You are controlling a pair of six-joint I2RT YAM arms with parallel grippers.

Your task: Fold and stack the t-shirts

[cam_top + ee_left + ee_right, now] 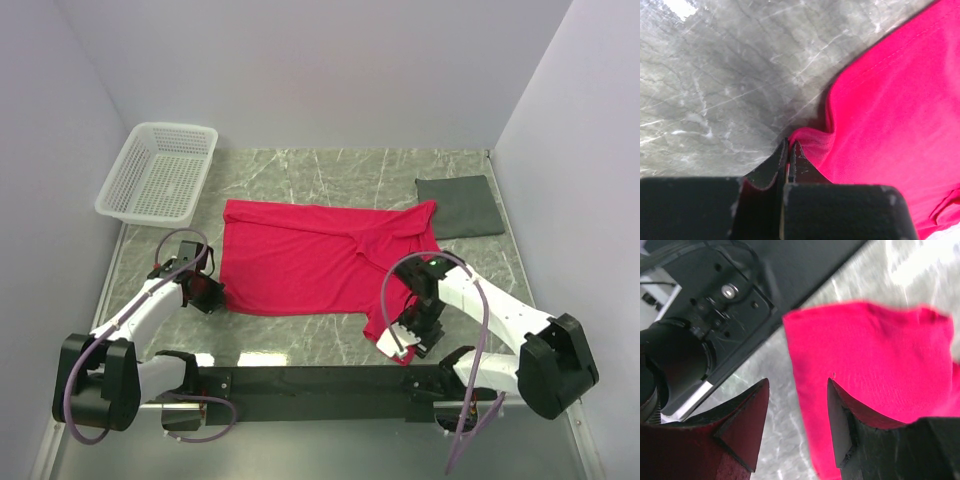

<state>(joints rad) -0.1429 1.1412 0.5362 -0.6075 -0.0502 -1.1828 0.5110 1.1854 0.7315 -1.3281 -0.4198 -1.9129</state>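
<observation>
The left gripper [789,150] fills the bottom of its wrist view. Its fingers are pressed together on the near-left corner of the shirt [310,265], where the hem puckers up against the tips. Only a thin bit of edge seems caught.

The right gripper [797,385] is spread and holds nothing. One finger hangs over the near-right sleeve and the other over bare table [300,165].

The shirt lies flat in the middle of the table, between the basket [160,172] at far left and a dark cloth [458,206] at far right, touching only the cloth.

The main risk is the shallow left pinch: a lift or pull could slide the hem out. If the left side moves while the right is not gripping, the shirt will likely drag and bunch rather than fold cleanly. The right fingers could also close beside the sleeve edge, or on one layer only.

The shirt's long axis runs across the table, left to right. The straight hem faces left and the sleeves right, and the chest area looks creased or partly folded over.
</observation>
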